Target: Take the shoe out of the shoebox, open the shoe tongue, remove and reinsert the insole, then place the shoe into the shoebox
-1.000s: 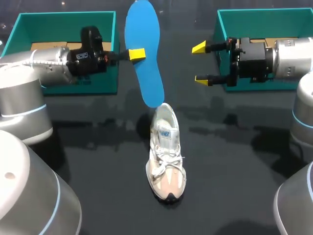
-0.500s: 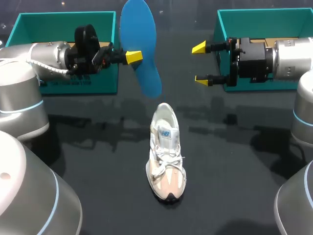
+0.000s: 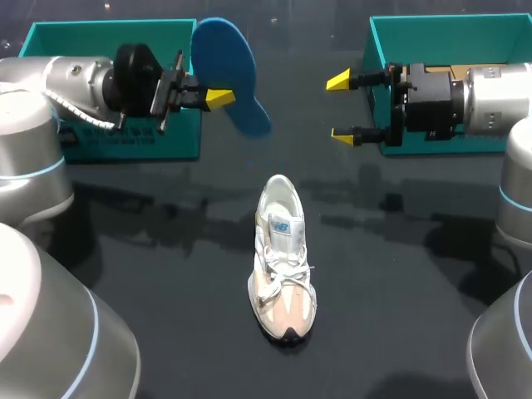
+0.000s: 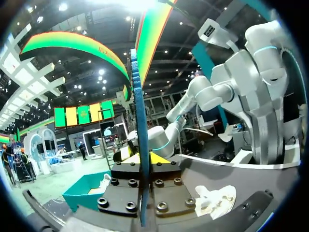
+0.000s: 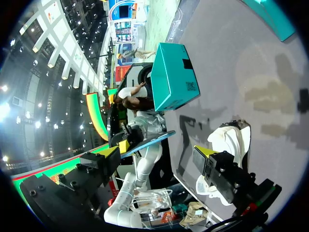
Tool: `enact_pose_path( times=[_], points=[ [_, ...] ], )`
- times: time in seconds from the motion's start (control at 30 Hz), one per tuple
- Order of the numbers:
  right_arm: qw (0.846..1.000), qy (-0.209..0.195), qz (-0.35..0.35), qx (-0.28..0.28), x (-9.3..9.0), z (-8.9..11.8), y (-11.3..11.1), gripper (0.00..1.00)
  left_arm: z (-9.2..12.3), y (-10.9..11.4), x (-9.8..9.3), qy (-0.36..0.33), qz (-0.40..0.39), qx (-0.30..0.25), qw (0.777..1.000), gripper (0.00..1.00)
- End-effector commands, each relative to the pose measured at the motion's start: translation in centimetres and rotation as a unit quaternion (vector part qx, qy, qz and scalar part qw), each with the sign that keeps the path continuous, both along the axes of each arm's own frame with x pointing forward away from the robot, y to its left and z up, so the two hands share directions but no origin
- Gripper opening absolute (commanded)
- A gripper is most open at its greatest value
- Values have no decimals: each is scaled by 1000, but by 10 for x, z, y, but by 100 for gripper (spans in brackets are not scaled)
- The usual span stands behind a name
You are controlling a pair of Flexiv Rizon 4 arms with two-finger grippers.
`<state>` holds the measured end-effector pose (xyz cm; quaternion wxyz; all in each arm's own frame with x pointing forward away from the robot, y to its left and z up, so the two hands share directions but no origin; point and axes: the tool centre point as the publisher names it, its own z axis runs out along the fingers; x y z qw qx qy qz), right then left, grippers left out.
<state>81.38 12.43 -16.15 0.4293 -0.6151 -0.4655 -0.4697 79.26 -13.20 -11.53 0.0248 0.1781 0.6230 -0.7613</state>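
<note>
A white and beige shoe (image 3: pixel 281 258) lies on the dark table, toe toward the front edge, laces tied. My left gripper (image 3: pixel 218 98) is shut on a blue insole (image 3: pixel 229 75) and holds it in the air beside the left teal shoebox (image 3: pixel 141 145), clear of the shoe. In the left wrist view the insole (image 4: pixel 141 121) stands edge-on, clamped by the gripper (image 4: pixel 141 158), with the shoe (image 4: pixel 215 199) lower down beside it. My right gripper (image 3: pixel 345 106) hangs open and empty in front of the right teal shoebox (image 3: pixel 378 50). Its wrist view shows the open gripper (image 5: pixel 158 152), the shoe (image 5: pixel 231 140) and the insole (image 5: pixel 149 141).
The two open teal shoeboxes stand at the back left and back right, with brown paper inside. The left box (image 5: pixel 171 77) also shows in the right wrist view. Dark tabletop (image 3: pixel 166 274) stretches around the shoe.
My left arm has turned the insole almost on the spot. The right arm and the shoe have stayed still.
</note>
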Motion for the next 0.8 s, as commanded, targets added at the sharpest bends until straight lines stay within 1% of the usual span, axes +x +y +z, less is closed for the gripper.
enact_pose_path(
  times=[0.03, 0.1, 0.17, 0.3, 0.33, 0.37, 0.4, 0.43, 0.8],
  points=[
    [1000, 1, -1, -1, 0, 0, 2, 100, -3, -3, 5, -109, -13, -8, 994, 0],
    [1000, 1, -1, -1, 0, 0, 2, 100, -3, -5, 6, -154, -10, -7, 988, 0],
    [1000, 1, -1, -1, 0, 0, 2, 100, -3, -5, 8, -184, -15, -11, 983, 0],
    [1000, 1, -1, -1, 0, 0, 2, 100, -5, -4, 9, -249, -1, -1, 969, 0],
    [1000, 1, -1, -1, 0, 0, 2, 100, -5, -4, 8, -258, -1, -9, 966, 0],
    [1000, 1, -1, -1, 0, 0, 2, 100, -6, -3, 7, -284, 17, -1, 959, 0],
    [1000, 1, -1, -1, 0, 0, 2, 100, -9, -3, 4, -329, 38, 2, 944, 0],
    [1000, 1, -1, -1, 0, 0, 2, 100, -13, -4, 0, -373, 58, 19, 926, 0],
    [1000, 1, -1, -1, 0, 0, 2, 100, -13, -4, 0, -373, 58, 19, 926, 0]
  ],
)
